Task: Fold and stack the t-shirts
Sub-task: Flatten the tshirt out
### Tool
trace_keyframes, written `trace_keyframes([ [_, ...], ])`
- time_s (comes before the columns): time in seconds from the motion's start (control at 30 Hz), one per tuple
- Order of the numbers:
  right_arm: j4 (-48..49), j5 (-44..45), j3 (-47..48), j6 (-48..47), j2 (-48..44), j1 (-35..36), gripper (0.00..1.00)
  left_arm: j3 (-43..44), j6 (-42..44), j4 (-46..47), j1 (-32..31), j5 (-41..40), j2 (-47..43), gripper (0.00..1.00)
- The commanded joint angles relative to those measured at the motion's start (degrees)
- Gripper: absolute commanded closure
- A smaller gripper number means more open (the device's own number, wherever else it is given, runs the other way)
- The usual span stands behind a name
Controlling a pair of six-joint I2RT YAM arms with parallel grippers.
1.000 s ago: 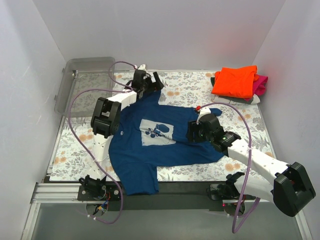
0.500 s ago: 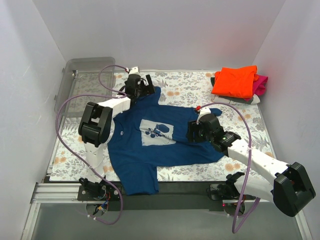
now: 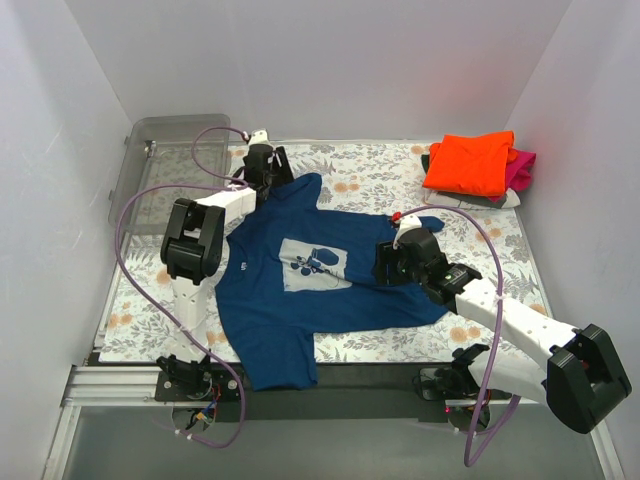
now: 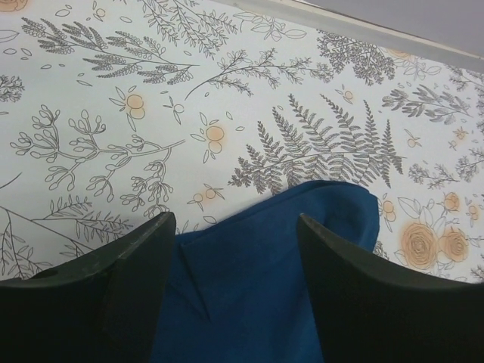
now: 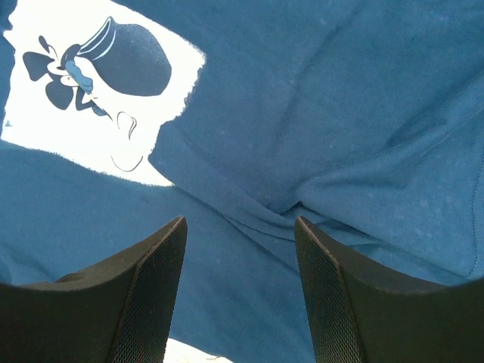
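1. While the navy t-shirt (image 3: 310, 290) lies spread print-up at mid-frame on the floral table cover (image 3: 400, 180), no fold shows yet.
2. At upper left, the left gripper (image 4: 234, 227) straddles a cloth corner with its jaws apart, likely to pinch it for folding.
3. Right of the print, the right gripper (image 5: 238, 227) sits over a crease, jaws apart and gripping nothing.
4. At upper right, the folded orange t-shirt (image 3: 470, 162) tops the stack that awaits this one.

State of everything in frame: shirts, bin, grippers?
Navy shirt, unfolded, spread flat, print up.
Orange shirt, folded, on top, far right.
Magenta shirt, folded, under the orange.
Bin, lidded or not: cannot tell.
Left gripper, open, over navy shirt's far corner.
Right gripper, open, over navy shirt beside the print.
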Motion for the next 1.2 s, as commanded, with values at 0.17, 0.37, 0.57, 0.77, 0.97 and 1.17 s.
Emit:
trace_keyframes([
  [0.17, 2.58, -0.1, -0.18, 0.58, -0.73, 0.07, 0.47, 6.37, 3.25, -2.88, -0.19, 0.1, 3.13, 0.51],
  [0.37, 2.67, -0.37, -0.18, 0.66, -0.73, 0.07, 0.47, 7.08, 2.55, -5.34, -0.19, -1.92, 4.98, 0.52],
  [0.57, 2.67, -0.63, -0.27, 0.66, -0.38, 0.07, 0.47, 5.68, 2.2, -5.09, -0.19, -2.89, 5.07, 0.49],
  [0.77, 2.67, -0.72, -0.62, 0.75, -0.65, 0.07, 0.47, 4.8, 2.28, -4.82, -0.19, -3.25, 4.54, 0.5],
  [0.97, 2.93, -0.98, -0.53, 0.75, -0.56, 0.07, 0.47, 2.6, 2.11, -4.91, -0.19, -3.07, 3.57, 0.52],
  [1.17, 3.2, -1.95, -0.53, 0.75, -0.03, 0.07, 0.47, 2.25, 2.2, -4.56, -0.19, -2.45, 3.22, 0.64],
])
